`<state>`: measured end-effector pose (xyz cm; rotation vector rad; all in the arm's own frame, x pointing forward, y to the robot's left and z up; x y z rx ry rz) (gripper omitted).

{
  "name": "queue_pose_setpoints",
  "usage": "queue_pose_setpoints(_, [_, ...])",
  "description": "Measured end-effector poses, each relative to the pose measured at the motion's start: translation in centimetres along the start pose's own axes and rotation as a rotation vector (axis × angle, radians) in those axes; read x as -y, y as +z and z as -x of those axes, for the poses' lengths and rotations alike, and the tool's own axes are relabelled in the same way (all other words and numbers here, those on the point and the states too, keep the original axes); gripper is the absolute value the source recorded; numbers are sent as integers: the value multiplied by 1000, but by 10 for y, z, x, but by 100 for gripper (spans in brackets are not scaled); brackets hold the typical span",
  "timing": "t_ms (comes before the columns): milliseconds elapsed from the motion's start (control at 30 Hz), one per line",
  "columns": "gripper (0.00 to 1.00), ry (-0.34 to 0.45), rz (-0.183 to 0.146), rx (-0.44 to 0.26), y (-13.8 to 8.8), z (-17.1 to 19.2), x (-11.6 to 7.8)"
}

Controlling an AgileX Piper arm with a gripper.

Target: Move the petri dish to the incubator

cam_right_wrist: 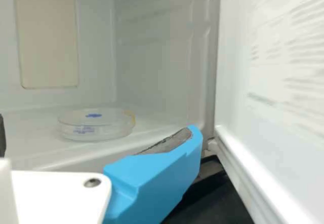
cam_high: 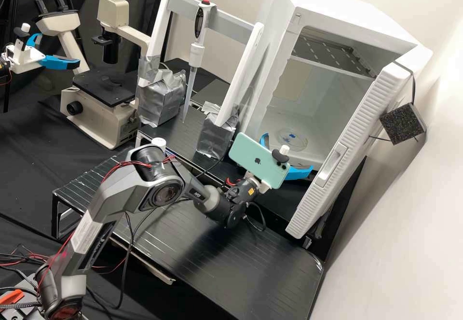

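Petri dish (cam_right_wrist: 96,125) on the incubator floor (cam_right_wrist: 30,145)

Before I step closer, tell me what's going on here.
A robot arm has its tool at the mouth of the incubator, fingers spread and holding nothing. The dish lies flat inside, clear of the fingers. The door stands open.

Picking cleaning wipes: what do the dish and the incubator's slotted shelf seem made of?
Dish: clear and smooth, likely plastic, possibly glass; its walls are see-through with pale glints. Shelf: metal, probably steel with a dull sheen, going by its grey tone and rows of slots.
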<state>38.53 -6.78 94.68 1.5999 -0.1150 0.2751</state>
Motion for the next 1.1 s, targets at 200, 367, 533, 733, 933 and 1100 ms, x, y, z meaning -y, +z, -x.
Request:
queue_pose_setpoints(200, [100, 39, -15, 18, -5, 49, -14])
queue_pose_setpoints(367, [100, 14, -21, 31, -30, 91, -16])
queue_pose_setpoints(533, [100, 23, -26, 9, -69, 140, -9])
queue_pose_setpoints(733, [100, 40, -48, -114, -115, 178, 14])
queue_pose_setpoints(933, [100, -8, -118, -139, -131, 194, 42])
queue_pose_setpoints(1100, [100, -67, -158, -146, -137, 200, 59])
